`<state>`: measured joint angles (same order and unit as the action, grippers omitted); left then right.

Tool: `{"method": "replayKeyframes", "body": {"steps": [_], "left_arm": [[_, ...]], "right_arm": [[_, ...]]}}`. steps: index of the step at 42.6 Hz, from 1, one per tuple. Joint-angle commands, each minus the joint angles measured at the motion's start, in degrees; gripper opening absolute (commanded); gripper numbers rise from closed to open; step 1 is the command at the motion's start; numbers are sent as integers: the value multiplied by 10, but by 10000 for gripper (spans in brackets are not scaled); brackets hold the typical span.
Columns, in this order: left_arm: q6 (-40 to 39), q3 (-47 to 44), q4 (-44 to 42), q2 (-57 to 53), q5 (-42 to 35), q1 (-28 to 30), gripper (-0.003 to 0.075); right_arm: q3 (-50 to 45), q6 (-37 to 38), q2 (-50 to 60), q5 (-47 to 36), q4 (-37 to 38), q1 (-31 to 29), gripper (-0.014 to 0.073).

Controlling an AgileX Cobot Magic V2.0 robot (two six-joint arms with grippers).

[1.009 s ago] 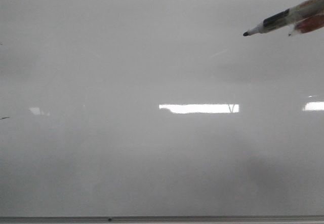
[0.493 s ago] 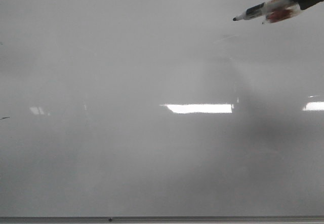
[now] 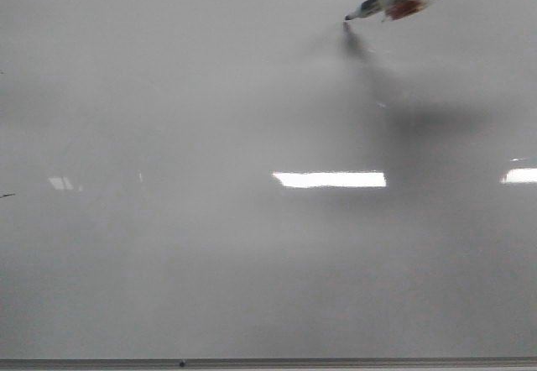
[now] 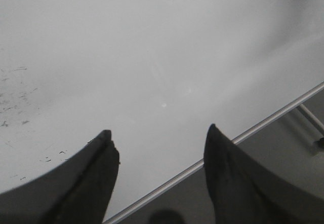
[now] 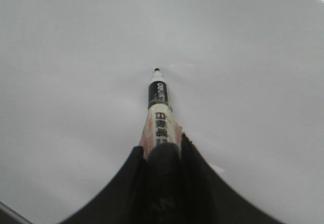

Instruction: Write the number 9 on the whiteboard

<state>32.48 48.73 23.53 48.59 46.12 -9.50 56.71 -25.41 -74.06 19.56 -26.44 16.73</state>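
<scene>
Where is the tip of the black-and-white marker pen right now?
In the front view, the black-and-white marker pen sits at the upper right of the glossy grey-white whiteboard, held by the right pincer, its tip at or just above the board by its shadow.

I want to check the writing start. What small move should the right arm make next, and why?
Probably begin the loop stroke, after pressing down if the tip is not yet touching. The right gripper holds the marker with its tip at or just above the whiteboard, its shadow meeting the tip, and no number 9 shows.

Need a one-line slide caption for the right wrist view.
Right gripper holds marker, tip at the bare whiteboard.
</scene>
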Motion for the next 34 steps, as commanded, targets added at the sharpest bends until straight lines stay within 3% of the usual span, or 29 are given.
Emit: {"method": "replayKeyframes", "body": {"steps": [1, 7, 18, 34], "left_arm": [[-6, 15, 20, -6, -31, 0, 378], [-5, 15, 20, -6, -31, 0, 378], [-5, 15, 20, -6, -31, 0, 378], [-5, 15, 20, -6, -31, 0, 378]], "right_arm": [[39, -16, -22, 10, -9, 20, -69], [29, -16, -42, 40, 7, 15, -60], [41, -14, -8, 17, 10, -39, -58], [69, -14, -14, 46, 18, -40, -58]]}}
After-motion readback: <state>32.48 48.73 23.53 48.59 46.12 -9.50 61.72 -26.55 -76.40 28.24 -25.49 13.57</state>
